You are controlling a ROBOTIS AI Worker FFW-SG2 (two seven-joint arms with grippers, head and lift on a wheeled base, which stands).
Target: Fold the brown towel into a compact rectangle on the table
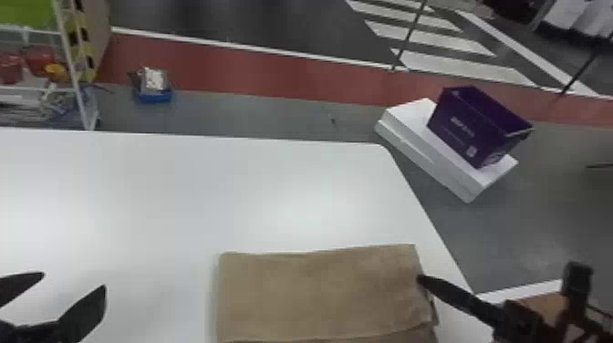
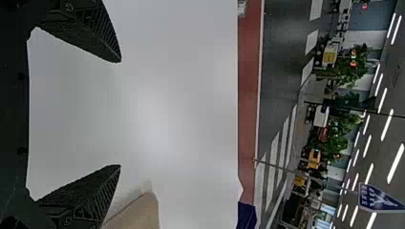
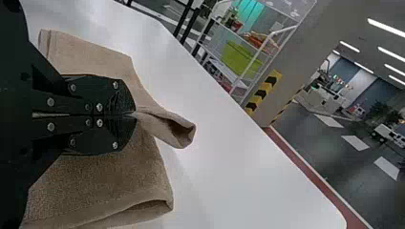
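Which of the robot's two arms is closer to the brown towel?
The right one: its gripper is closed on the towel at its right side. The left gripper hangs open over the white table, off the towel's left side.

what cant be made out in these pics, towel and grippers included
- Near edge of the towel: head view, cut off by the bottom edge
- Cloth pinched inside the right gripper: right wrist view, covered by its fingers
- Base of the left gripper: head view, cut off by the bottom edge
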